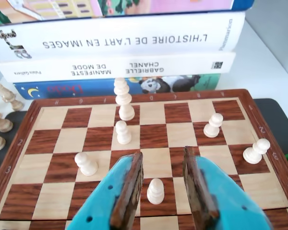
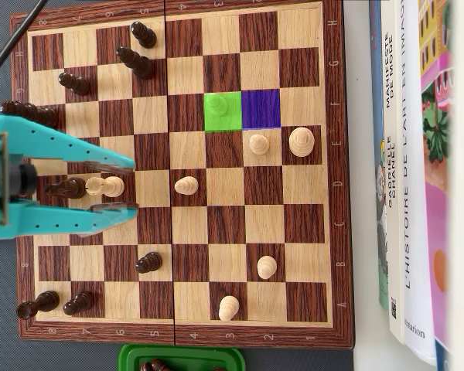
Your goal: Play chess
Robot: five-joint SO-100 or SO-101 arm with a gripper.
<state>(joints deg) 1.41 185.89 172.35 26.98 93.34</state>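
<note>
Teal gripper (image 1: 163, 184) agape around white piece (image 1: 155, 190), gripping nothing — green, purple squares (image 2: 223, 110) overhead only

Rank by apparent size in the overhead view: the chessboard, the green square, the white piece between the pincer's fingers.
1. chessboard
2. green square
3. white piece between the fingers of the pincer, clearly smallest

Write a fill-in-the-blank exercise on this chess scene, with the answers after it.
1. In the overhead view, the end effector is open around a ____ piece.
2. The green square sits beside a ____ square.
3. Beyond the board in the wrist view lies a stack of ____.
4. The tray holding captured dark pieces is coloured ____.

Answers: white; purple; books; green
</note>
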